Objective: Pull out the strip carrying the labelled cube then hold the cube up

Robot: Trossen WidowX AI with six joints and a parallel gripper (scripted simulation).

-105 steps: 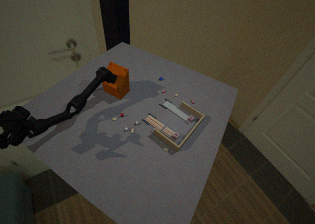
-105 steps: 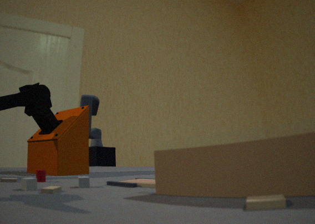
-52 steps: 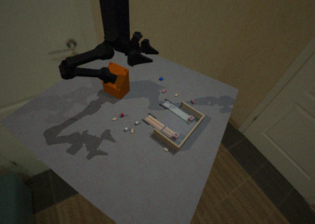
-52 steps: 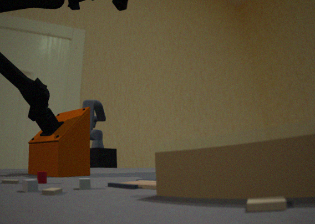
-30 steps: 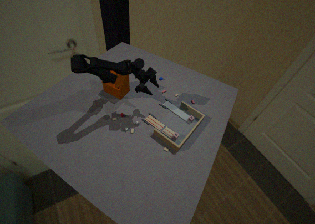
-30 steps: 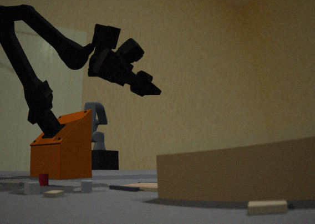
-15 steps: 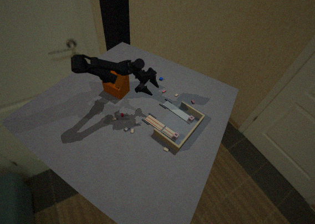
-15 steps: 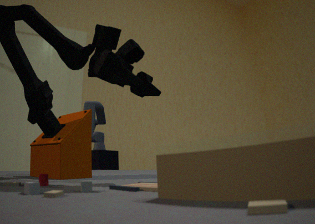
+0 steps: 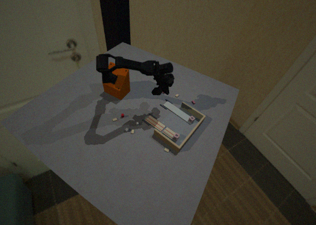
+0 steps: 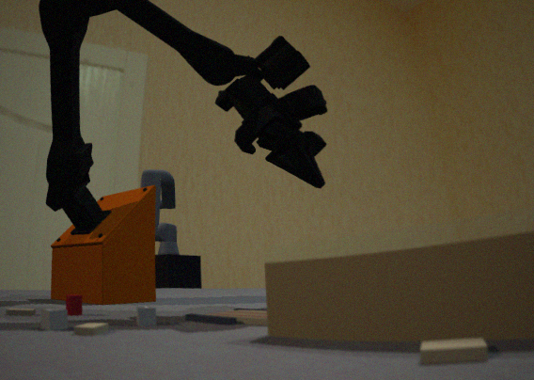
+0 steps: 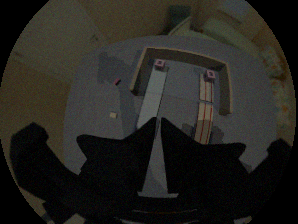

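Observation:
A plain pale strip (image 9: 178, 111) (image 11: 154, 95) lies in one piece, with a pink cube (image 9: 191, 119) (image 11: 159, 64) on its far end. A cream strip with red lines (image 9: 156, 123) (image 11: 204, 120) is split by a gap from its far piece (image 9: 169, 132) (image 11: 206, 90), which carries another pink cube (image 9: 176, 136) (image 11: 210, 75). Both cubes show a dark mark, too small to read. My gripper (image 9: 161, 92) (image 10: 321, 185) (image 11: 158, 120) is shut and empty, high above the table, beyond the strips' near ends on the robot's side.
A wooden wall (image 9: 192, 132) (image 10: 400, 294) (image 11: 187, 56) encloses the strips' far ends on three sides, open toward the robot. Dark rails flank the strips' near ends. A red cube (image 9: 122, 115) (image 10: 74, 305), pale cubes and several cream pieces lie around. A pink piece (image 9: 193, 102) (image 11: 117, 81) lies outside the wall.

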